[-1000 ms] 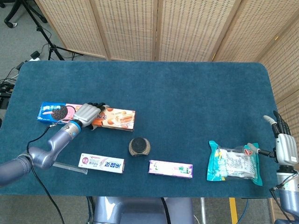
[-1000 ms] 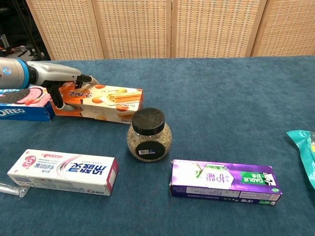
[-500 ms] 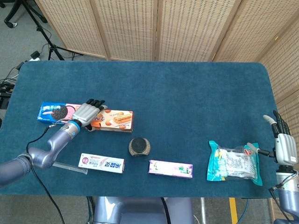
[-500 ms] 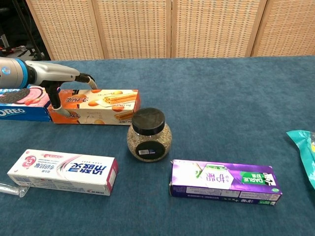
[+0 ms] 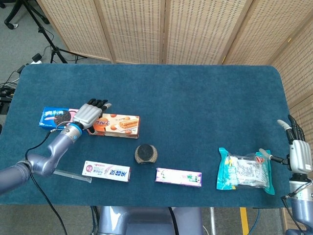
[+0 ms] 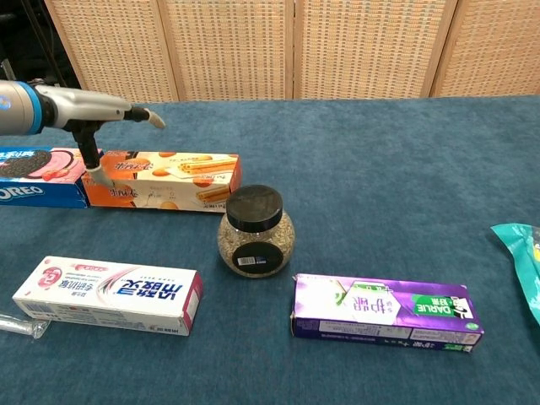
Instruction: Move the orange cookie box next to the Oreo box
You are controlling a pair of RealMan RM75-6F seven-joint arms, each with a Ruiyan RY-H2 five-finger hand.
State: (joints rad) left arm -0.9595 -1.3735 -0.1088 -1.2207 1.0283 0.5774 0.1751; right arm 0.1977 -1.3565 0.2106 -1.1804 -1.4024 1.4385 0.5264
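Observation:
The orange cookie box [image 5: 119, 125] [image 6: 164, 180] lies flat on the blue table, its left end right beside the blue Oreo box [image 5: 55, 117] [image 6: 34, 173]. My left hand [image 5: 89, 113] [image 6: 84, 108] hovers over the seam between the two boxes with its fingers stretched out above the orange box. In the chest view its thumb points down at the orange box's left end, and it grips nothing. My right hand [image 5: 296, 149] rests at the table's right edge, fingers apart and empty.
A black-lidded jar [image 5: 145, 153] [image 6: 256, 230] stands just in front of the orange box. A white toothpaste box [image 5: 106, 171] [image 6: 110, 295], a purple box [image 5: 178, 176] [image 6: 384, 312] and a teal bag [image 5: 244, 171] line the front edge.
The orange box has settled from a tilt to lying flat and straight beside the Oreo box. My left hand let go of it, rose and spread its fingers.

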